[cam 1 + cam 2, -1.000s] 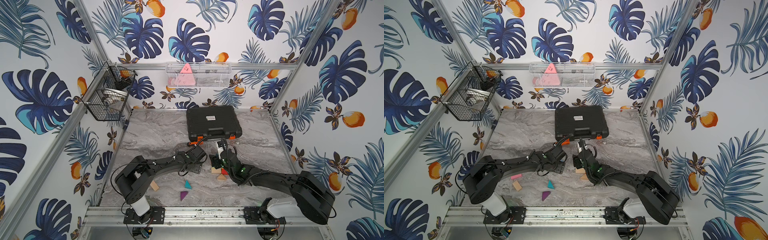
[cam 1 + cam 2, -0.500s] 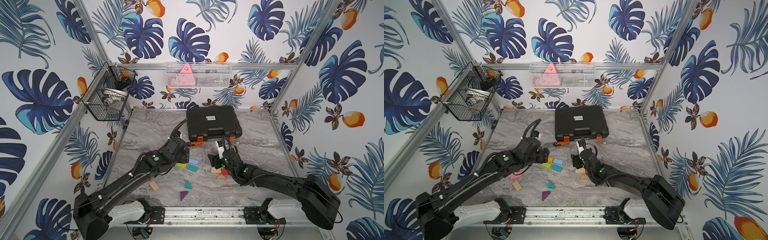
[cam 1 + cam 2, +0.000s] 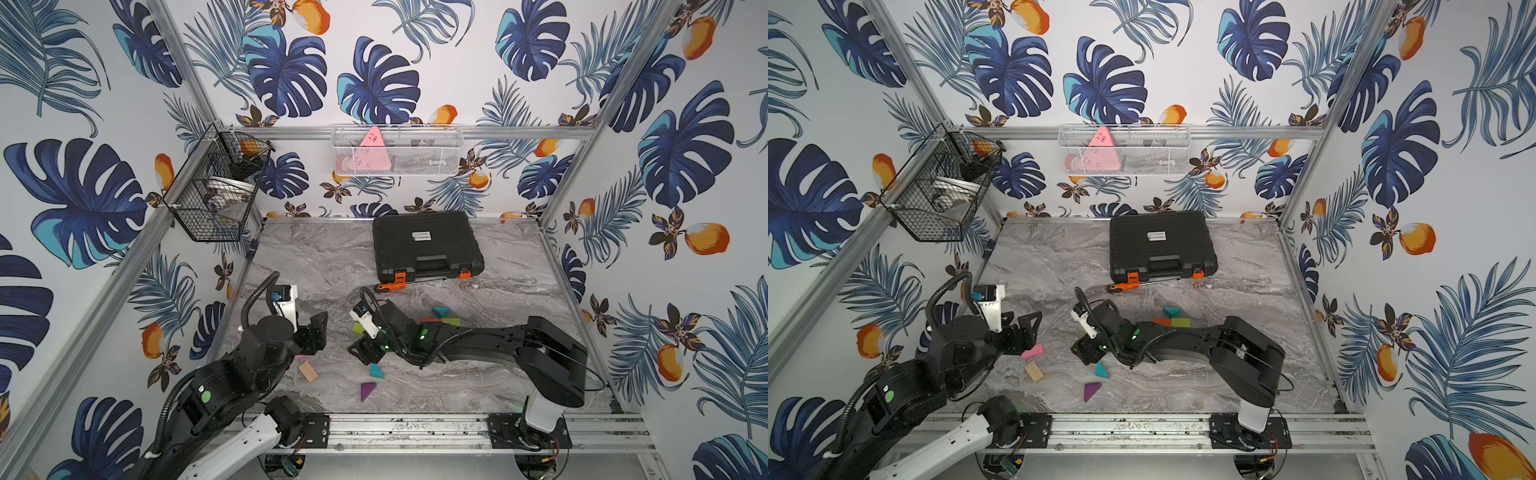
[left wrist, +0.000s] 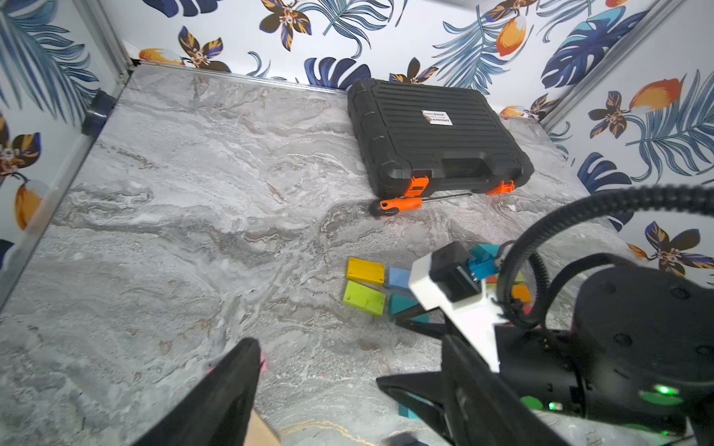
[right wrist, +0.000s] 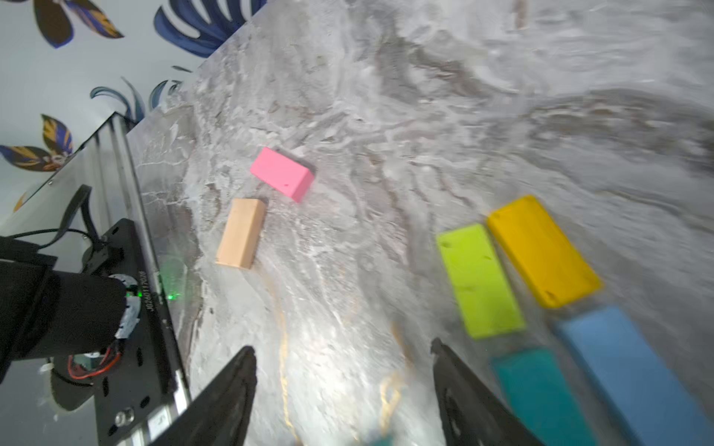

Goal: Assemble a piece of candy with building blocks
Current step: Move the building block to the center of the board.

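Observation:
The building blocks lie scattered on the marble table. Yellow [image 4: 366, 271], lime [image 4: 364, 298], blue [image 4: 399, 278] and teal [image 4: 402, 305] blocks form a tight cluster, partly hidden under my right wrist in both top views. A pink block [image 3: 1032, 352] and a plain wood block [image 3: 308, 371] lie at the front left. A teal triangle [image 3: 376, 370] and a purple triangle [image 3: 368, 390] sit near the front. My right gripper [image 5: 342, 347] is open over bare table beside the cluster. My left gripper [image 3: 313, 336] is open above the pink block, holding nothing.
A black tool case [image 3: 428, 245] stands at the back, with an orange-handled screwdriver [image 3: 392, 286] in front of it. More blocks [image 3: 441, 311] lie behind the right arm. A wire basket [image 3: 216, 187] hangs on the left wall and a mesh shelf [image 3: 397, 151] on the back wall.
My left arm has drawn back from the middle to the front left. My right gripper has swung left and toward the front, over the cluster. Both stay open.

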`<state>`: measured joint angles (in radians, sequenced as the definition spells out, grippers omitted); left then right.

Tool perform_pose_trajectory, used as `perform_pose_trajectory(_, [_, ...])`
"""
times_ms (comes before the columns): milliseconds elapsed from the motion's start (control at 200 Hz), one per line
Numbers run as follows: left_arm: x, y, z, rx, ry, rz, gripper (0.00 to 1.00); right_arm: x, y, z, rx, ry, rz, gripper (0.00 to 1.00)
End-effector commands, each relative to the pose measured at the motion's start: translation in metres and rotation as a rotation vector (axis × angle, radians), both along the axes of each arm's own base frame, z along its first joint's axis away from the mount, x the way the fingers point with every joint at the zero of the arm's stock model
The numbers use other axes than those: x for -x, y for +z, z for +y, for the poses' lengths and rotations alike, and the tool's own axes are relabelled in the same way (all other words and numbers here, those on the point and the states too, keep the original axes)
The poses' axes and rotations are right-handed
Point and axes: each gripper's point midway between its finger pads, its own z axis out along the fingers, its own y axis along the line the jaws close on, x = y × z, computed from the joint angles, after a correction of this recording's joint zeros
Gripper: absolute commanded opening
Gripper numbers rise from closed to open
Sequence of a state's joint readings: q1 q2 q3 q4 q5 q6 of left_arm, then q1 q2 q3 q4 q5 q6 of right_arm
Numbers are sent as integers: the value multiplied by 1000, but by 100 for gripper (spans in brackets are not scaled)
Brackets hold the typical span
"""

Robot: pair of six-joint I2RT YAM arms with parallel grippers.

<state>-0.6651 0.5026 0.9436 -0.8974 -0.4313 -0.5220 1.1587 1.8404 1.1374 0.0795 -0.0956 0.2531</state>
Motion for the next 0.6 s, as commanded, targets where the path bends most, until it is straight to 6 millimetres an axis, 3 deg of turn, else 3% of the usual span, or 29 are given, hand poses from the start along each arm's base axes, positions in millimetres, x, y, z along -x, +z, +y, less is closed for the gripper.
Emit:
perform_pose_trajectory(0, [3, -1, 14, -23, 52, -13, 78, 19, -17, 27, 24, 46, 66, 74])
perform_pose_trajectory(85, [2, -1, 17, -33, 69, -14, 78, 24, -26, 46, 37, 53, 54, 75])
perform_pose_trajectory(115, [1, -2, 16, -35, 70, -12, 78, 27, -42, 51, 62, 59, 65, 75])
perform_pose_trajectory(290, [-1, -5, 8, -27, 40, -10, 78, 37, -60, 75, 88, 81, 52, 80])
perform_pose_trajectory(595, [5, 0, 18, 1, 64, -48, 78, 55, -75, 89, 88, 128, 62, 84])
